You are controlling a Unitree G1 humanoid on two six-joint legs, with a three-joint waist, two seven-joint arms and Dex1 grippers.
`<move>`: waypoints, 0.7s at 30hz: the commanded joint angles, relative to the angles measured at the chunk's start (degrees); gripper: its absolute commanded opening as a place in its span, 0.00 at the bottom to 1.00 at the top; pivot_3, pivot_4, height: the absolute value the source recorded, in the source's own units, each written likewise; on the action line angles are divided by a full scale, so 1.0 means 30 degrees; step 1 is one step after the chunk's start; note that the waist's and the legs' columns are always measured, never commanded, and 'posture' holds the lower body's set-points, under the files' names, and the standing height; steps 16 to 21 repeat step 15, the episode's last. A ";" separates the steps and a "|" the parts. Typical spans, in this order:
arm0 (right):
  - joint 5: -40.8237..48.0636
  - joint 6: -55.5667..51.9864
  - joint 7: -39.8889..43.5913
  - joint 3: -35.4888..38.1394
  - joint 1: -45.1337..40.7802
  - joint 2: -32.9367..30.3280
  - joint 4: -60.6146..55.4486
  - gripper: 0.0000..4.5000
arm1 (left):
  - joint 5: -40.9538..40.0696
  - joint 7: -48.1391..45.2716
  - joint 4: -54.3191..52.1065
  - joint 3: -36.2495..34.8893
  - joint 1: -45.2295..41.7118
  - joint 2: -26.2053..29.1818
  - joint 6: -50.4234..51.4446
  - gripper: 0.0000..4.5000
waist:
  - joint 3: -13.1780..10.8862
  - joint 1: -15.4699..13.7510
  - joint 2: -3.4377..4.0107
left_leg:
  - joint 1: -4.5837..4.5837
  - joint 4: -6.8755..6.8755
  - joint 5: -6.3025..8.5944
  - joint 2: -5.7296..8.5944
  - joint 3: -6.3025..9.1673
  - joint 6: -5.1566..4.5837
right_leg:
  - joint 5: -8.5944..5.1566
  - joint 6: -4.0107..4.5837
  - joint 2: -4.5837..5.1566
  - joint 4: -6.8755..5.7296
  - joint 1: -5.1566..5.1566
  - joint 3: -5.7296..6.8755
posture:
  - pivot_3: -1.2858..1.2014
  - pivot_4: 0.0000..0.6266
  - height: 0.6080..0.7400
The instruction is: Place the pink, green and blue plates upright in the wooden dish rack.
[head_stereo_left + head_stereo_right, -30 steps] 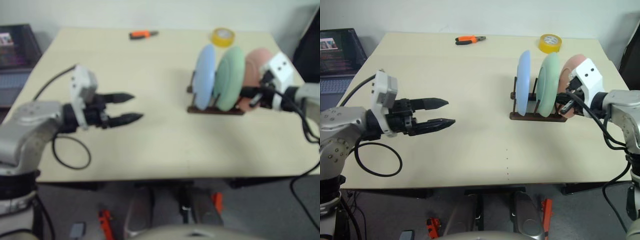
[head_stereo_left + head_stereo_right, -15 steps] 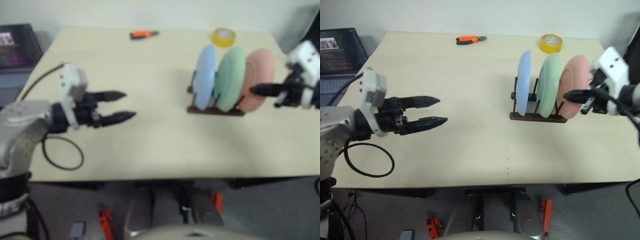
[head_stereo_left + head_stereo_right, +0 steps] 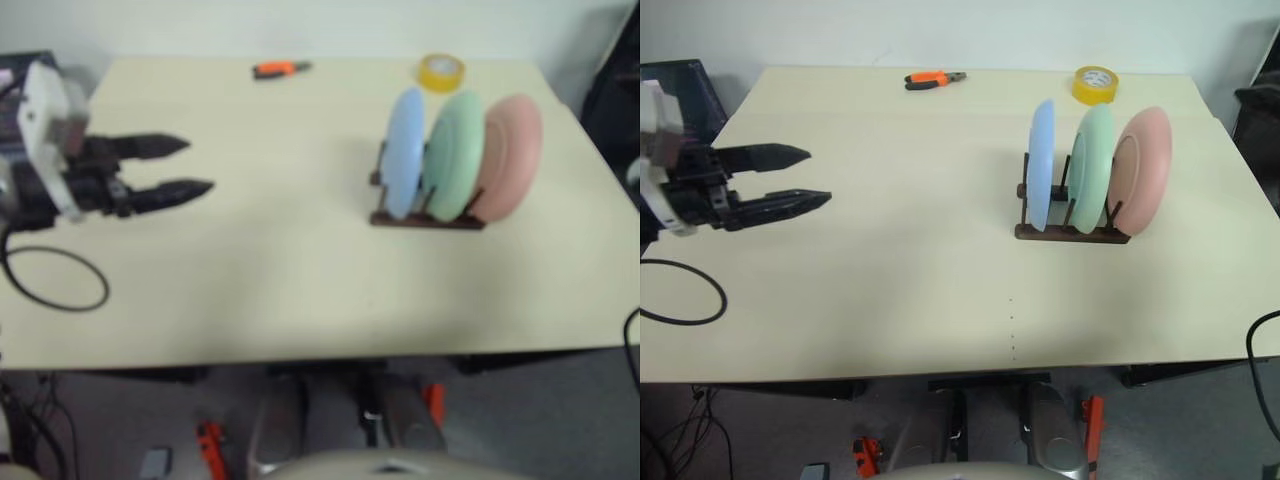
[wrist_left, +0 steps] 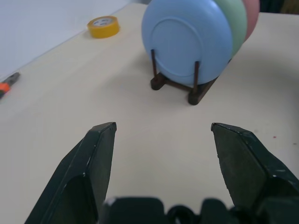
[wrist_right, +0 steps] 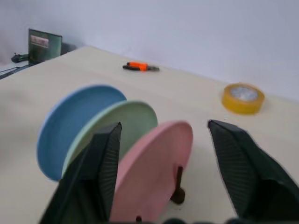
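The blue plate point(image 3: 1042, 163), the green plate point(image 3: 1093, 168) and the pink plate point(image 3: 1143, 170) stand upright side by side in the wooden dish rack point(image 3: 1072, 233) on the right half of the table. My left gripper point(image 3: 818, 175) hovers open and empty at the table's far left, pointing toward the rack. Its wrist view shows the blue plate point(image 4: 187, 44) face-on beyond the spread fingers point(image 4: 98, 154). In the right wrist view my right gripper point(image 5: 163, 125) is open, with the pink plate point(image 5: 154, 177) beyond it, untouched.
A yellow tape roll point(image 3: 1095, 83) and orange-handled pliers point(image 3: 933, 78) lie near the table's far edge. A black cable loop point(image 3: 680, 300) rests by the left edge, and a laptop point(image 3: 680, 75) sits beyond the left corner.
My right gripper has let go of the pink plate, opened and drawn away to the right, out of the head views. My left gripper has moved left and up.
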State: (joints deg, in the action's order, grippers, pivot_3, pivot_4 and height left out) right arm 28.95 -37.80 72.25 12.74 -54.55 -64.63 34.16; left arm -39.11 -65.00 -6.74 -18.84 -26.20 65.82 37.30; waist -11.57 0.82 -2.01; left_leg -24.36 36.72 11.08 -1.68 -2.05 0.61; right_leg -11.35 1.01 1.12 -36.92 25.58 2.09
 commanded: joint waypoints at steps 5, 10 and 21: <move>0.1779 -0.1508 0.0341 0.1911 0.2279 -0.0088 -0.4184 0.99 | 0.0413 -0.1857 0.1303 -0.2277 0.0173 0.2537 -0.0192 0.80 | -0.0013 -0.0113 0.0021 | -0.0036 -0.0036 0.0007 -0.0011 -0.0004 0.0013 | -0.0006 -0.0025 -0.0014 -0.0021 0.0031 0.0045 | 0.52 0.24 1.00; 0.2594 -0.2719 -0.0934 0.2950 0.3548 0.0382 -0.5611 0.99 | 0.0441 -0.2219 0.1264 -0.3093 0.0941 0.2790 -0.0017 0.80 | -0.0016 -0.0128 0.0037 | -0.0021 -0.0028 0.0006 -0.0028 -0.0010 0.0015 | -0.0033 0.0021 0.0000 -0.0037 0.0034 0.0034 | 0.52 0.24 1.00; 0.2517 -0.2030 -0.2059 0.3863 0.3679 0.0399 -0.5595 0.99 | 0.0342 -0.1829 0.0769 -0.3747 0.1677 0.2631 0.0649 0.80 | -0.0017 -0.0139 0.0037 | -0.0021 0.0017 0.0007 -0.0023 -0.0007 0.0016 | -0.0032 0.0021 0.0018 -0.0032 0.0023 0.0031 | 0.52 0.24 1.00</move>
